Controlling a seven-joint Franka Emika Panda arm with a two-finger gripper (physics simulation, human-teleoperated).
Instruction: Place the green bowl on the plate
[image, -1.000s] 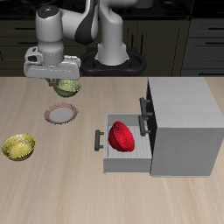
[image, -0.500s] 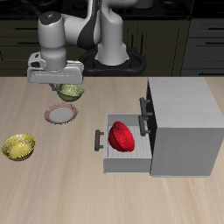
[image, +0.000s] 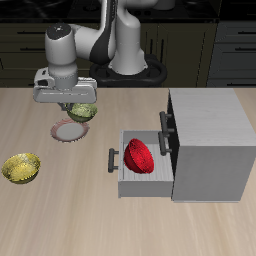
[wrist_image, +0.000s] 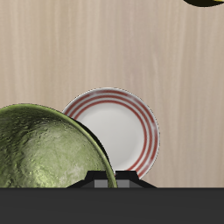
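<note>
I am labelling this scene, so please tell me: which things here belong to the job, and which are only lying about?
Belong to the job:
- green bowl, held up in the pincer
- plate, on the table below the bowl

Only lying about:
- yellow bowl, near the table's front edge
- red bowl, in the open drawer
- grey cabinet

yellow bowl (image: 22, 168), red bowl (image: 139, 156), drawer cabinet (image: 210, 143)

I can't read any writing, label, brand, number or sign from here. The green bowl (image: 82, 112), the plate (wrist_image: 122, 131), the grey cabinet (image: 210, 140) and the tabletop (image: 60, 215) all look unmarked to me in both views.
</note>
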